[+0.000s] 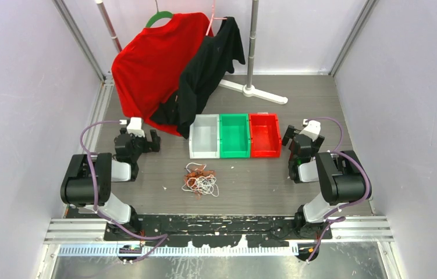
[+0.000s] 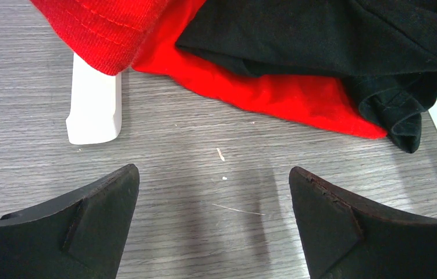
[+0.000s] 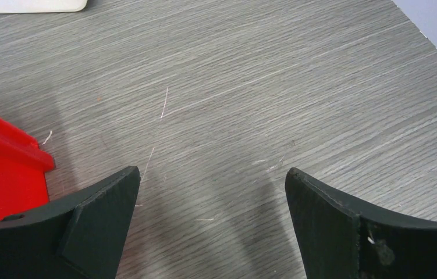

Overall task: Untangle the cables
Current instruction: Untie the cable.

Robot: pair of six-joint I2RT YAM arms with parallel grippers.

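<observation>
Arms crouch folded at either side of the grey wood-grain table, elbows raised, wrists low. The black two-finger left gripper and right gripper both gape wide, empty. Between the arms lies the tangled bunch of thin orange-brown and white cables.

Bright, even, diffuse light fills all 3 views. Only soft, faint shadows fall on the grey wood-grain table, whose grain shows sharply in both wrist views
</observation>
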